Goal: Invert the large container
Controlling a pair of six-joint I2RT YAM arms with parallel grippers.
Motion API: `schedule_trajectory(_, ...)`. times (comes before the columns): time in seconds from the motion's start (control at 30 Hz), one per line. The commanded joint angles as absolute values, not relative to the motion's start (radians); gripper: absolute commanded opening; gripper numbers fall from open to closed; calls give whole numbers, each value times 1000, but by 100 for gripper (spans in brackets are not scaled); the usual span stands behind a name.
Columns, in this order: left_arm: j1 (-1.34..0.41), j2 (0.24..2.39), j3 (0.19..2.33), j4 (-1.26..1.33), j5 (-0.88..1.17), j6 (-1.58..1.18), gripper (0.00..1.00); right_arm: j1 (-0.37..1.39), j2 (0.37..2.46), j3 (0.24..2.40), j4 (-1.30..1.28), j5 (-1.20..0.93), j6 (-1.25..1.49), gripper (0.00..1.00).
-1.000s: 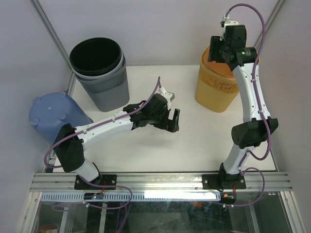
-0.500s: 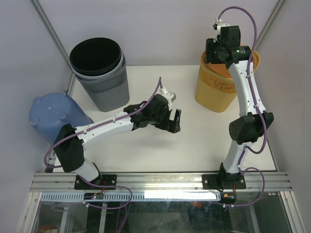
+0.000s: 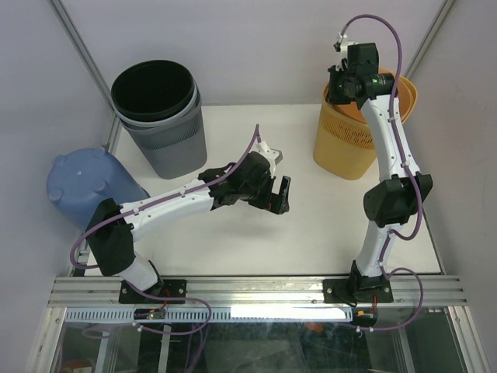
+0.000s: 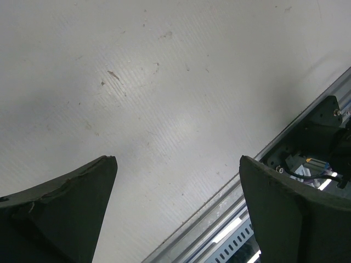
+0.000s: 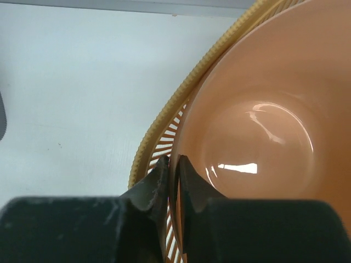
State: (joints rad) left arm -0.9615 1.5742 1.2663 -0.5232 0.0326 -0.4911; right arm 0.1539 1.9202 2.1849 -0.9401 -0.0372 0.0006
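Orange slotted basket (image 3: 348, 149) at two o'clock on the table (image 3: 311, 229), one grey bin stack (image 3: 163, 128) at eleven, one inverted blue tub (image 3: 81, 183) by the nine o'clock edge; the left gripper (image 3: 278, 196) hangs over bare centre. Left wrist: its jaws gape wide, empty, the rail (image 4: 230, 219) at five. Right wrist: the right gripper (image 5: 174, 164) pinches the rim of the peach container (image 5: 258, 126), which is nested in the basket.

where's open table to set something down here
Back centre between the grey bin and orange basket is bare. So is the front strip between left gripper and rail. Crowded: left edge by the bin and blue bucket; right side around the basket, its inner bucket and right arm.
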Motion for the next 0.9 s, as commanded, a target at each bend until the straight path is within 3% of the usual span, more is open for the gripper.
schedule_trajectory(0.0, -969, 1564, 1281, -475, 48, -509, 99, 143, 1856, 2276, -910, -21, -18, 4)
schedule_trajectory(0.03, -969, 1567, 1280, -474, 51, -509, 99, 143, 1849, 2295, -912, -11, -16, 0)
schedule_trajectory(0.57, -975, 1638, 1327, -454, 124, -516, 99, 168, 1594, 2396, -755, 29, -113, 0)
schedule_trajectory(0.87, -969, 1601, 1381, -466, 72, -490, 99, 171, 1294, 2254, -477, -176, -9, 0)
